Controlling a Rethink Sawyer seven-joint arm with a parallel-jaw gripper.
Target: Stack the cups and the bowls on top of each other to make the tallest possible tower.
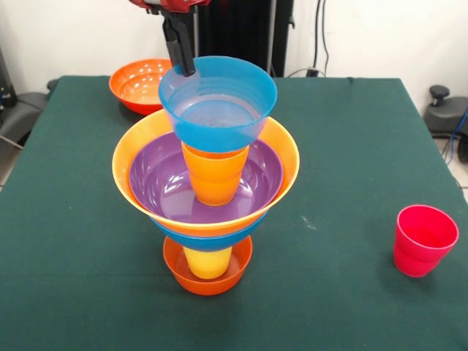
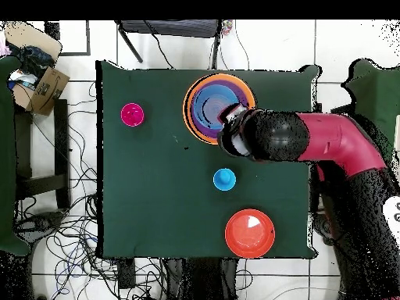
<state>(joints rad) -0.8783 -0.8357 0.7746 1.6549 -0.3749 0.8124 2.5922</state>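
The tower (image 1: pixel 208 183) stands mid-table. From the bottom up it is a small red-orange bowl (image 1: pixel 208 276), a yellow cup (image 1: pixel 208 262), the rim of a large blue bowl (image 1: pixel 208 239), a large light orange bowl (image 1: pixel 131 157), a purple bowl (image 1: pixel 157 183), an orange cup (image 1: pixel 214 175) and a small teal-blue bowl (image 1: pixel 218 102) on top. My gripper (image 1: pixel 184 64) comes down from above and is shut on the teal-blue bowl's far rim. In the overhead view the arm's wrist (image 2: pixel 262 137) covers part of the tower (image 2: pixel 209 105).
A pinkish red cup (image 1: pixel 424 240) (image 2: pixel 132 115) stands alone to one side. A medium red-orange bowl (image 1: pixel 139 84) (image 2: pixel 250 233) sits near the far edge of the table. A blue cup (image 2: pixel 224 180) stands between it and the tower, hidden in the front view.
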